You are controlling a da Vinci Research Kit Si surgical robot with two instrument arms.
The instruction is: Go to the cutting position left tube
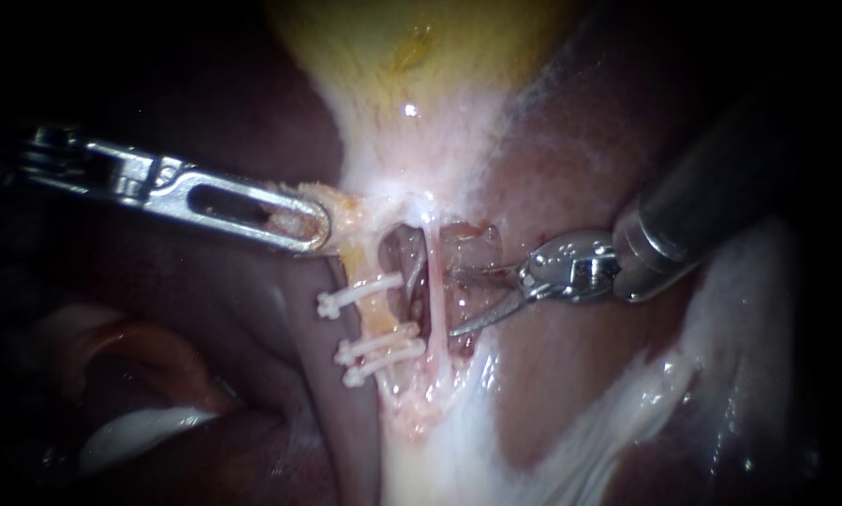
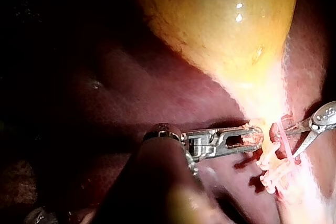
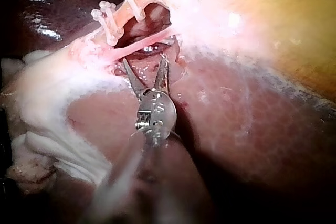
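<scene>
Three clips (image 1: pixel 378 342) cross the left tube (image 1: pixel 380 314), mid-scene. Left tool (image 1: pixel 319 225) is clamped on tissue (image 1: pixel 347 208) at its far end, nr the gallbladder (image 1: pixel 411 56). Right tool (image 1: pixel 451 303), blades wide open w/ nothing held, sits just right of the thin pink tube (image 1: pixel 431 305).

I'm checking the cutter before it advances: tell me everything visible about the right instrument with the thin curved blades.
The right instrument has a dark smooth shaft entering from the upper right, a shiny silver metal wrist and two thin, curved, pointed blades. Its jaws stand open in a V, holding nothing, tips close beside the thin pink tube; contact cannot be told. The clipped yellowish tube lies beyond.
</scene>
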